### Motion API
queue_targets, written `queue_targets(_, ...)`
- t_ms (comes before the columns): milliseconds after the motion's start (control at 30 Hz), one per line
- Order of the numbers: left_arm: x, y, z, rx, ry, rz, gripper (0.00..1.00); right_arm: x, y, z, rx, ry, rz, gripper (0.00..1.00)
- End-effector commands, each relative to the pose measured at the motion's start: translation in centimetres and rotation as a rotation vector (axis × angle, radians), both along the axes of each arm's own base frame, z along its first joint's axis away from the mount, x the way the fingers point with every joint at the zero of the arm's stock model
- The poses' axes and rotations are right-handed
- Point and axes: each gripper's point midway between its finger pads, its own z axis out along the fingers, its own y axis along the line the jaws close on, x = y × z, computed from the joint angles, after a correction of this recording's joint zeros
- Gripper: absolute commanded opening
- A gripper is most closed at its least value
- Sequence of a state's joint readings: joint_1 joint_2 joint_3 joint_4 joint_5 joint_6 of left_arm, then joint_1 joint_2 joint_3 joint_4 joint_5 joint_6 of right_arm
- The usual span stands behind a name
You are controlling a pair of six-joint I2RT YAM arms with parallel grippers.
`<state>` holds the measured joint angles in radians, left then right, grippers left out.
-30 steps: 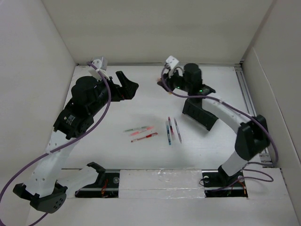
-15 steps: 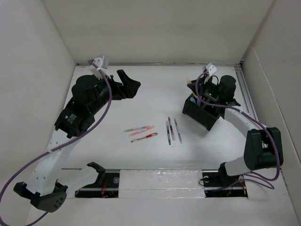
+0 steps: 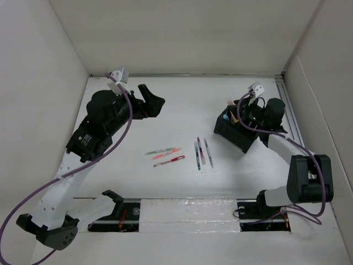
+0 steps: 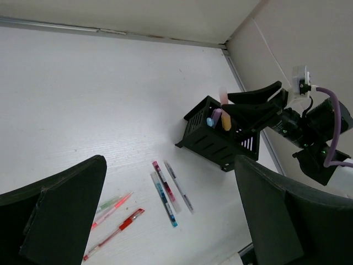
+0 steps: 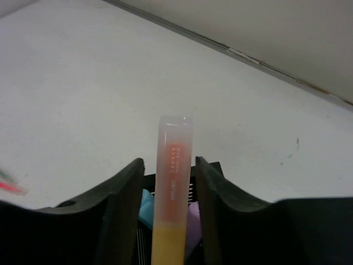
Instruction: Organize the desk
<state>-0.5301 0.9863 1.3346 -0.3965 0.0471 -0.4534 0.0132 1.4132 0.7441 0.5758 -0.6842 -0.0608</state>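
The white desk (image 3: 182, 105) carries a black compartment box (image 3: 234, 132) at the right, also in the left wrist view (image 4: 212, 141). My right gripper (image 3: 242, 109) is letting go of an orange highlighter with a clear pink cap (image 5: 174, 182). The highlighter stands upright in the box, beside a blue (image 5: 145, 205) and a purple marker (image 5: 193, 221) standing inside. The highlighter also shows in the left wrist view (image 4: 225, 113). My left gripper (image 3: 150, 102) is open and empty, raised over the back left of the desk.
Several pens lie mid-desk: a green and a pink one (image 3: 163, 150), a red one (image 3: 169, 160), then a blue (image 3: 197, 156), a maroon (image 3: 201, 150) and a grey one (image 3: 208, 153). White panels wall the desk on three sides.
My right arm has swung from the back centre to the right and lowered the highlighter into the black box. My left arm has barely moved.
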Motion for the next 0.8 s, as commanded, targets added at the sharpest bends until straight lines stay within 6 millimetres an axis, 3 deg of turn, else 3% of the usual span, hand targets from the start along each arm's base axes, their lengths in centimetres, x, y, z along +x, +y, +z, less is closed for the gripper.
queue_targets(0,-0.1,0.3,1.6,-0.030,-0.055,0.009,0.98,-0.5,-0.3,3.6,-0.006,-0.112,0.006,0.50)
queue_targets(67,-0.1,0.3,1.7,-0.026,-0.060,0.007,0.98,-1.0,-0.6,5.1,-0.019,-0.150,-0.008,0.61)
queue_targets(233,-0.1,0.3,2.6,-0.030,-0.086,0.002,0.98,-2.0,-1.6,7.5,-0.098,-0.168,-0.057,0.66)
queue_targets(300,-0.1,0.2,3.1,-0.035,-0.101,-0.002,0.98,-3.2,-1.5,8.3,-0.127,-0.169,-0.050,0.46)
queue_targets(333,-0.1,0.1,3.2,-0.036,-0.104,-0.006,0.98,-3.7,-1.2,8.3,-0.127,-0.154,-0.042,0.46)
queue_targets(367,0.0,0.0,3.3,-0.037,-0.108,-0.009,0.97,-4.2,-1.0,8.3,-0.161,-0.167,-0.035,0.13)
queue_targets(400,0.0,0.0,3.5,-0.035,-0.112,-0.014,0.97,-5.6,-0.3,7.6,-0.185,-0.120,-0.031,0.03)
queue_targets(433,-0.1,0.0,3.7,-0.036,-0.117,-0.014,0.96,-6.3,0.1,6.6,-0.211,-0.088,-0.025,0.00)
queue_targets(467,-0.2,0.0,3.8,-0.044,-0.125,-0.015,0.95,-8.4,0.7,3.6,-0.305,-0.006,-0.050,0.00)
queue_targets(567,-0.1,-0.2,3.2,-0.056,-0.121,-0.020,0.92,-11.2,1.8,-0.2,-0.358,0.107,-0.030,0.00)
queue_targets(633,0.0,-0.7,2.0,-0.055,-0.094,-0.040,0.87,-12.1,1.4,-2.2,-0.391,0.165,-0.091,0.00)
queue_targets(700,-0.1,-1.3,1.6,-0.055,-0.086,-0.062,0.77,-12.8,1.8,-3.9,-0.391,0.220,-0.129,0.15)
queue_targets(733,-0.1,-1.4,1.3,-0.053,-0.080,-0.067,0.66,-12.8,2.0,-4.4,-0.390,0.235,-0.142,0.23)
queue_targets(767,0.0,-1.5,1.3,-0.055,-0.083,-0.072,0.59,-13.0,2.9,-5.1,-0.388,0.256,-0.133,0.38)
